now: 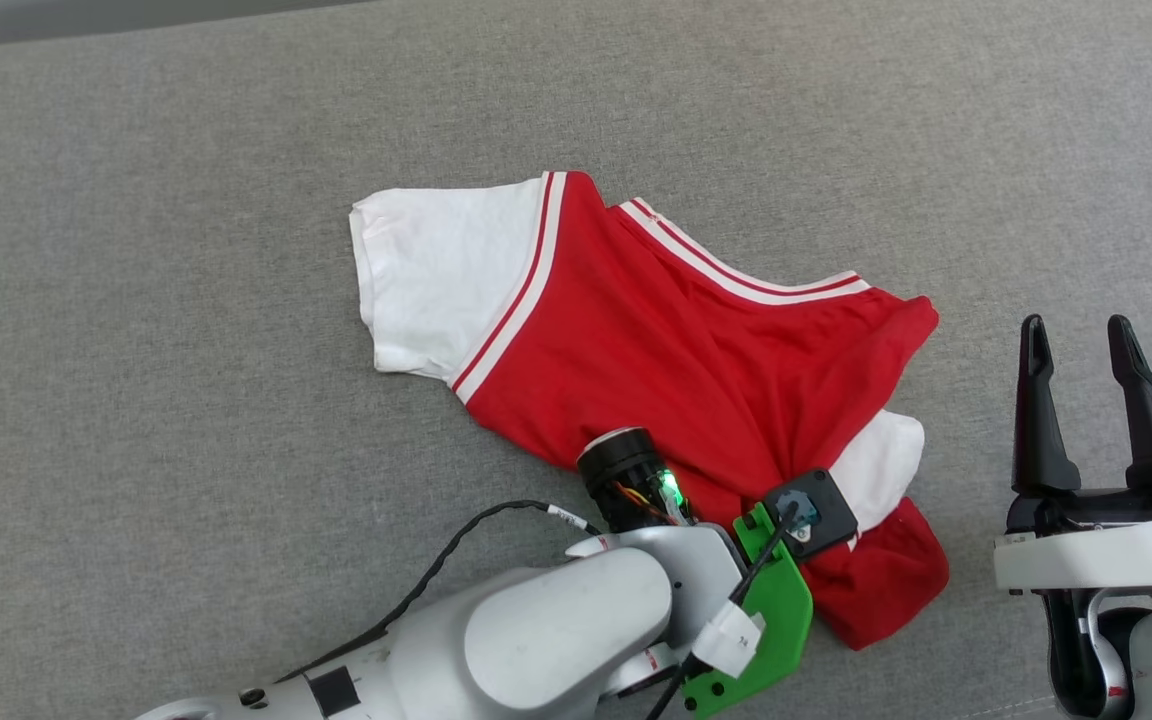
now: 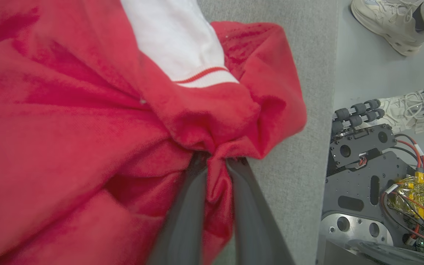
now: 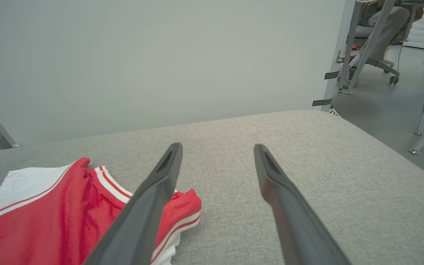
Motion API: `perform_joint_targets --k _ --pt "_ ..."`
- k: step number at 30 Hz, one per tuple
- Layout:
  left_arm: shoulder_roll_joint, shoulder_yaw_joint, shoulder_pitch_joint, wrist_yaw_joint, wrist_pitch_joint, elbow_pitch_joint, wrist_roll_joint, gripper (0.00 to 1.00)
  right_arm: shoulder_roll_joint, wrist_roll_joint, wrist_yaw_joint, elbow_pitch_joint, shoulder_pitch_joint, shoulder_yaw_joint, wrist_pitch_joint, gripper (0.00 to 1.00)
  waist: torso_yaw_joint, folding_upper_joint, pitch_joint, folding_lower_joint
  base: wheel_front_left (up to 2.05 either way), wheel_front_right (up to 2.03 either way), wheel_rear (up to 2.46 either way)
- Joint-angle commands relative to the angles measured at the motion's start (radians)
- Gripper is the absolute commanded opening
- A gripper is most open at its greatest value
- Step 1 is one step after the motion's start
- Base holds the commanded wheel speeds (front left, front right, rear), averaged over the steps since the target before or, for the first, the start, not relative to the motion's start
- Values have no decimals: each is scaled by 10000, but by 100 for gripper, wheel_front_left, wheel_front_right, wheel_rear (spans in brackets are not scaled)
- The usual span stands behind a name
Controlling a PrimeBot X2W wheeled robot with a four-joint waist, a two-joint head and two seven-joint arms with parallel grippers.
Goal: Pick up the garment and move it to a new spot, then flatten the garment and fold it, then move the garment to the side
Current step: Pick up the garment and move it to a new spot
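On the grey fabric tabletop (image 1: 186,450), the left fingers (image 2: 186,213) pinch a red fold of the crumpled garment (image 1: 636,350); the right fingers (image 1: 1041,410) stand wide apart, empty, near it.

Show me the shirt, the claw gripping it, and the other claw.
garment (image 1: 656,340), head view, red body panel.
left gripper (image 2: 217,162), left wrist view, midway between fingertips pinching red cloth.
right gripper (image 1: 1076,326), head view, midway between its open fingertips.

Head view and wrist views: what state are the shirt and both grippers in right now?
Red jersey shirt with white sleeves: crumpled, not flattened, lying on the grey fabric surface.
Left gripper: shut on a bunch of the shirt's red cloth.
Right gripper: open, empty, apart from the shirt.
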Motion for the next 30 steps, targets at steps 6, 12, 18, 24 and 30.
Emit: perform_joint_targets --k 6,12,18,24,30 --pt "-69 -34 -229 13 -1975 357 91 100 -7 -105 -9 98 46 43 -59 100 313 -1 -595 0 0 0 0" --pt "-345 434 -495 79 -4489 720 -144 100 -7 -238 -9 159 543 75 -59 100 700 -1 -1470 0 0 0 0" --pt "-36 1330 -262 882 -6030 795 -137 100 -7 -321 -9 135 924 32 -59 100 1141 -1 -2080 0 0 0 0" --pt "820 2601 306 2121 -6827 686 -68 100 -7 -381 -9 142 1130 37 -59 100 1489 -1 -2411 0 0 0 0" --pt "1634 4918 1759 3328 -6920 -538 399 100 -7 -420 -9 151 1236 -14 -59 100 1734 -1 -2576 0 0 0 0"
